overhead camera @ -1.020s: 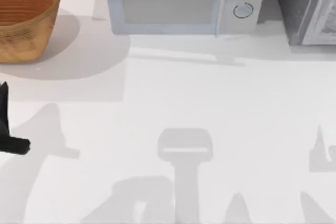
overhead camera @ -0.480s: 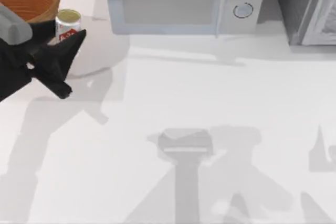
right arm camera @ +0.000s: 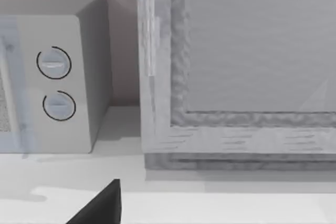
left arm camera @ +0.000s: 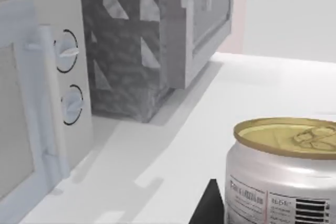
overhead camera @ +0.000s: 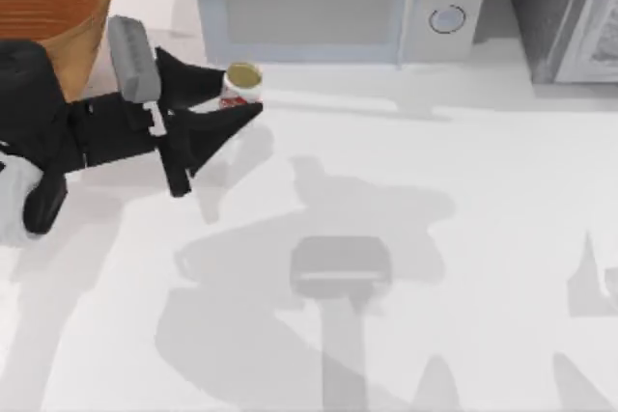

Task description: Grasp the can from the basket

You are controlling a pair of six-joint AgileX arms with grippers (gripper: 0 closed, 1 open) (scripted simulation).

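Fingers of our left gripper (overhead camera: 237,98) clenched on the can (overhead camera: 241,84) — one black finger (overhead camera: 188,74) on the microwave side of it, the other (overhead camera: 232,121) on the near side, the can pinched between their tips. In the left wrist view one dark fingertip (left arm camera: 210,205) rises just beside the can's silver wall (left arm camera: 281,182).

Can sits upright in the grip, gold top up, well clear of the basket (overhead camera: 58,16) and just in front of the microwave (overhead camera: 333,2). We cannot tell whether it rests on the table (overhead camera: 435,190) or hangs slightly above it.

Progress, as we judge it: the grasp is made and the can is out of the basket, so the core of the task looks done. What is left, if anything, is holding it steady.

Labels — the can shows red marks from above; from the wrist, a panel of small print and a barcode, too fine to read.

Right gripper parked off to the right, a dark fingertip (right arm camera: 100,205) facing the grey cabinet (right arm camera: 236,66); whether its fingers are spread or closed we cannot tell.
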